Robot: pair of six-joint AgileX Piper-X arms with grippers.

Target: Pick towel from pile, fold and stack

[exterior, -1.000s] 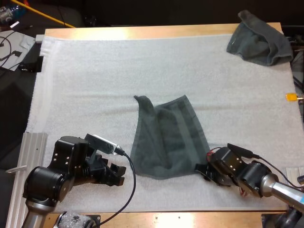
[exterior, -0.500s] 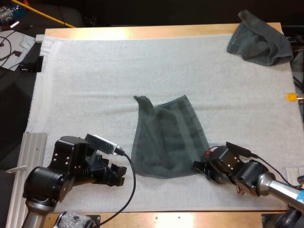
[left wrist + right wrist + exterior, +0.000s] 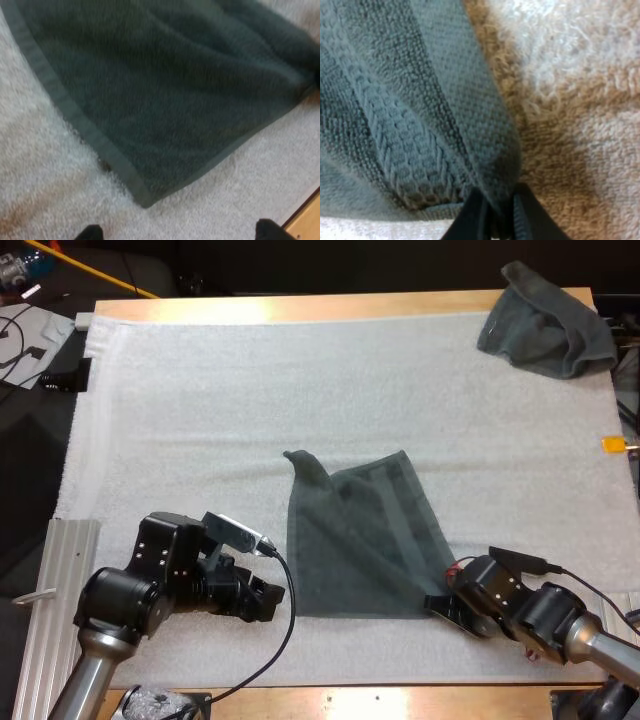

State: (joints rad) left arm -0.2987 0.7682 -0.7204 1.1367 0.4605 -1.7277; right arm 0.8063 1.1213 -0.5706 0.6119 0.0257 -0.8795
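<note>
Right wrist view: the near right corner of the towel (image 3: 410, 100) is seen clamped in the right gripper (image 3: 495, 215). The towel is spread on the mat (image 3: 200, 390); the left gripper (image 3: 264, 599) is open just beside its near left corner. That corner should be pinched squarely at the hem, not bunched.

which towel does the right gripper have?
The flattened towel in the middle: my right gripper pinches its near right corner. The crumpled towel lies apart, far right, untouched.

Towel (image 3: 405, 100) corner inside right end effector (image 3: 494, 212)
</note>
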